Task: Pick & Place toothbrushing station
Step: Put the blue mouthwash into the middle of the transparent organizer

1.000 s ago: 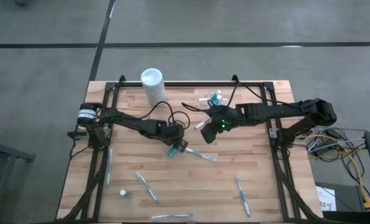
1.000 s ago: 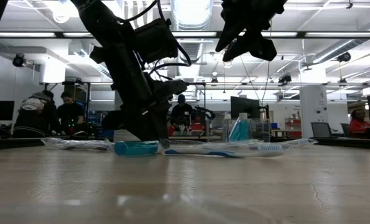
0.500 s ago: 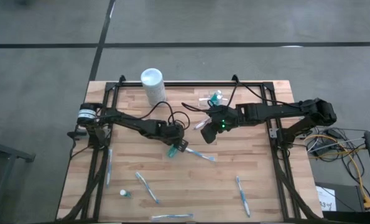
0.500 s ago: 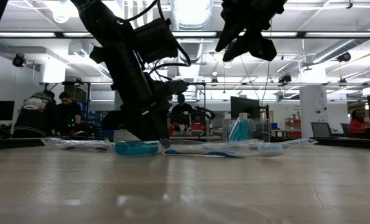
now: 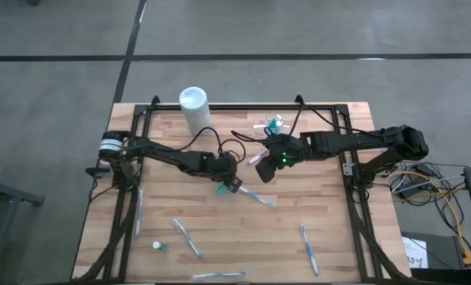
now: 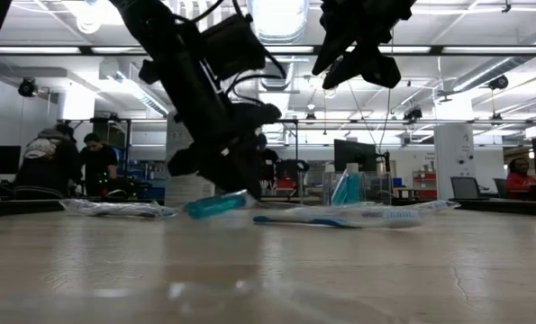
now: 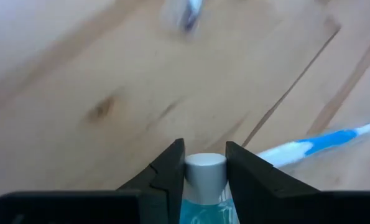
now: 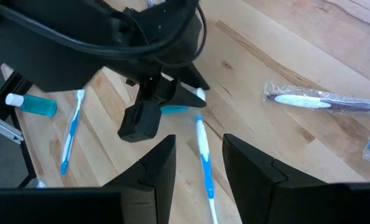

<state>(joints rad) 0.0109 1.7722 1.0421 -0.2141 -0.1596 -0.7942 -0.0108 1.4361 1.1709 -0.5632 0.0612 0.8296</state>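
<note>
Left gripper (image 7: 204, 180) clamped its jaws on a small blue bottle (image 6: 215, 205), one end tilted off the surface (image 5: 322, 214); right gripper (image 8: 194, 155) hovered, jaws apart.

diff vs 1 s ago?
The left gripper, shut on a small blue bottle with a white cap, has tipped it up off the table and shifted slightly toward the right arm. The toothbrush beside it shifted slightly too. The right gripper stayed open, hovering above.

The left wrist view cuts off the teal bottle (image 7: 203, 202) below its white cap (image 7: 204, 169)
</note>
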